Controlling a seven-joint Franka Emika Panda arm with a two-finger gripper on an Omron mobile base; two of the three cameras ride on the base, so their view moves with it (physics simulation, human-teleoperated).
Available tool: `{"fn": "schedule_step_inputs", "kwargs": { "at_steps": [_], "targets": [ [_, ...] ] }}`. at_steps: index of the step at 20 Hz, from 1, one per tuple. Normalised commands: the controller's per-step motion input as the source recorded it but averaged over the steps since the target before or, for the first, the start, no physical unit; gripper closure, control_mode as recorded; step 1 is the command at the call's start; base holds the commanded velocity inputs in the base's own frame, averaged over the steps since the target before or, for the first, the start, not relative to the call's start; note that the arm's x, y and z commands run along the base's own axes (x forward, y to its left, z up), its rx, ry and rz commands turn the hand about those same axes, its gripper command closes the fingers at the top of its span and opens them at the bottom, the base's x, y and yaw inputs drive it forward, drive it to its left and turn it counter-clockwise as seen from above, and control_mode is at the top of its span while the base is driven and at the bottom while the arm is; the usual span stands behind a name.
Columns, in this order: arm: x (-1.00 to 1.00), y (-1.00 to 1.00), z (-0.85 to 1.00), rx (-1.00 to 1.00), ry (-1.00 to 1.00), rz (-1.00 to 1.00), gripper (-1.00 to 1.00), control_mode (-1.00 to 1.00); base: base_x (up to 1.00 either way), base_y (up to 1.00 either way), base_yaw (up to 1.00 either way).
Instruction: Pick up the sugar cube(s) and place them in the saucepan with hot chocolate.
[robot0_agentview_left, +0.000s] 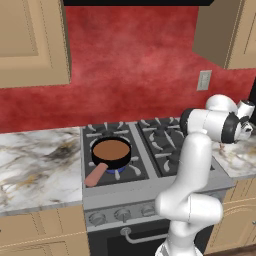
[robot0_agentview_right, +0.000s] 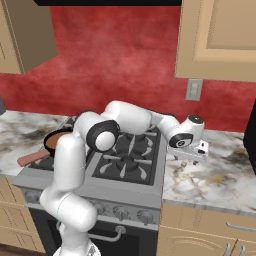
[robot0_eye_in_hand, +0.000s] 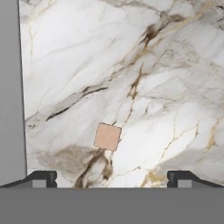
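1. Hand view, nearest: gripper (robot0_eye_in_hand: 112, 179) jaws wide apart, both dark tips at the bottom, nothing between them. Empty.
2. Just beyond the tips: one sugar cube (robot0_eye_in_hand: 107, 137), pale tan, square face up, turned a bit off square. It lies flat on the marble worktop (robot0_eye_in_hand: 166, 78), roughly centred between the tips but apart from both.
3. Grey stove edge (robot0_eye_in_hand: 11, 87) runs along the left side of the hand view, so the cube is near the worktop's stove-side edge.
4. Right base view: arm reaches from the lower left across the stove (robot0_agentview_right: 125, 160) to the right-hand worktop; gripper (robot0_agentview_right: 192, 156) hangs over the marble just right of the stove edge, near the front half. Small tan cube (robot0_agentview_right: 184, 163) under it, too small for detail.
5. Left base view: hand end sits at the right edge, over the right worktop (robot0_agentview_left: 237, 157); fingers not clear there.
6. Saucepan with hot chocolate (robot0_agentview_left: 111, 151): black, brown liquid inside, on the front-left burner, salmon-pink handle pointing to the stove's front-left corner. Well apart from cube and gripper.
7. Farther back: red wall with outlet (robot0_agentview_left: 204, 80), tan upper cabinets (robot0_agentview_left: 30, 40) at both top corners.
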Motion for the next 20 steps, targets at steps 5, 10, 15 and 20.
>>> {"fn": "schedule_step_inputs", "kwargs": {
  "at_steps": [5,10,15,20],
  "targets": [
    [0.17,0.00,-0.04,0.00,0.00,0.00,-1.00,-1.00,0.00,0.00,0.00],
    [0.19,0.00,0.00,0.00,0.00,0.00,-1.00,-1.00,0.00,0.00,0.00],
    [0.04,0.00,-0.04,0.00,0.00,0.00,-1.00,-1.00,0.00,0.00,0.00],
    [0.00,0.00,-0.11,0.00,0.03,0.00,-1.00,-1.00,0.00,0.00,0.00]
  ]
}}
